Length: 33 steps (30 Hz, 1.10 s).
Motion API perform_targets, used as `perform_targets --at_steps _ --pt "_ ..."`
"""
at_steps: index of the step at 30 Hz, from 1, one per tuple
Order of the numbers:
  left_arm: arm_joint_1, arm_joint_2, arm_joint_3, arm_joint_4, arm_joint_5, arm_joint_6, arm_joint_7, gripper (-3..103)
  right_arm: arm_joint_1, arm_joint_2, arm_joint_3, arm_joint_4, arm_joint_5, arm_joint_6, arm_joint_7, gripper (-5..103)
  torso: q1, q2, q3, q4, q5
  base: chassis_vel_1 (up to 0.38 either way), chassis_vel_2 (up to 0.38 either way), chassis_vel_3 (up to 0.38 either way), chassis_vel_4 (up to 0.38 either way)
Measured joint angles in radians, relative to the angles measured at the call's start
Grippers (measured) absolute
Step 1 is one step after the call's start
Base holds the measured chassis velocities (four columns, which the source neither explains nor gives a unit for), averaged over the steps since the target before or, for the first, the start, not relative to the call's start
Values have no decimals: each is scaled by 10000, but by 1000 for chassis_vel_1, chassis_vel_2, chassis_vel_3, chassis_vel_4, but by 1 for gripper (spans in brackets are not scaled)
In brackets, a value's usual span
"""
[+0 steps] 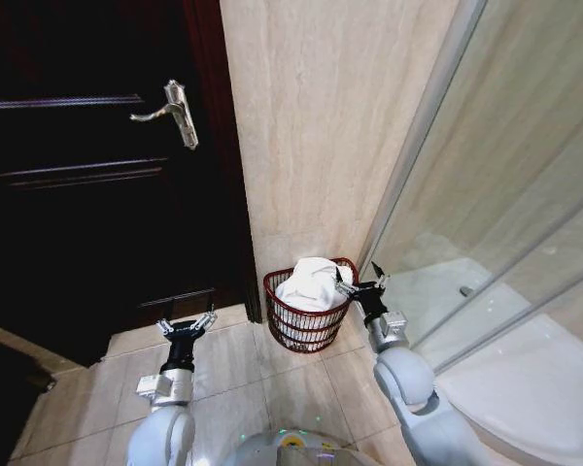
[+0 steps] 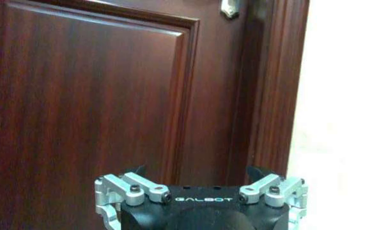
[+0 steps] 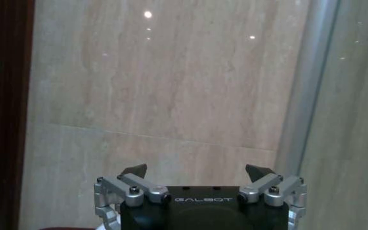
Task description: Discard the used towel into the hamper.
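left gripper (image 1: 187, 324): raised forward, fingers spread | right gripper (image 1: 360, 283): extended farther forward, fingers spread, empty

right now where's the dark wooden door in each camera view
Head view: the door is on the robot's left, beyond the open left gripper.
Left wrist view: the door is straight ahead of that gripper.
Right wrist view: the door is a dark strip at the picture's edge, off to one side of the open right gripper.
Shared landmark: the marble wall bordering the door frame.
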Motion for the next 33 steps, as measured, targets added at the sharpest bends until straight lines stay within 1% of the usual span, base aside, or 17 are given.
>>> perform_targets --at_steps 9,16,17,19,20,22,23,24,27,28,31,32,33 --pt "24 12 -19 6 24 -76 6 100 70 28 -13 -40 268 -10 240 100 1 0 2 0 0 69 72 82 75" --pt "36 0 -26 8 42 -120 0 100 161 136 219 -50 545 -14 641 100 1 0 1 0 1 110 110 93 101" --pt "37 -2 -38 17 96 -125 -23 100 174 195 305 -50 575 -14 771 100 1 0 1 1 2 105 116 110 108" --pt "0 -61 -111 104 474 -227 -110 100 173 336 463 -43 571 0 1038 100 1 3 3 5 0 96 91 88 98" --pt "0 -61 -111 104 474 -227 -110 100 173 336 463 -43 571 0 1038 100 1 3 3 5 0 87 91 88 85" --pt "-66 -102 -151 174 943 -302 -331 100 116 570 641 41 520 -1 1282 100 6 19 12 6 0 68 85 42 62" --pt "-71 -110 -144 174 1059 -299 -477 100 66 703 718 97 401 -3 1451 100 15 40 24 5 -1 0 0 0 0" --pt "-71 -110 -144 174 1059 -299 -477 100 66 703 718 97 401 -3 1451 100 15 40 24 5 -1 0 0 0 0" --pt "-51 -113 -98 144 1115 -188 -608 100 -142 1103 929 221 -244 -53 1803 100 62 161 98 3 1 0 0 0 0" --pt "-51 -113 -98 144 1115 -188 -608 100 -142 1103 929 221 -244 -53 1803 100 62 161 98 3 1 0 0 0 0" --pt "-55 123 -139 13 809 212 -332 100 -430 1268 1025 545 -331 -388 1905 100 121 323 198 4 0 0 0 0 0" --pt "-55 123 -139 13 809 212 -332 100 -430 1268 1025 545 -331 -388 1905 100 121 323 198 4 0 0 0 0 0" --pt "-99 341 -161 -70 524 472 -240 100 -551 1285 1100 638 -341 -417 1880 100 145 392 241 5 0 0 0 0 0"
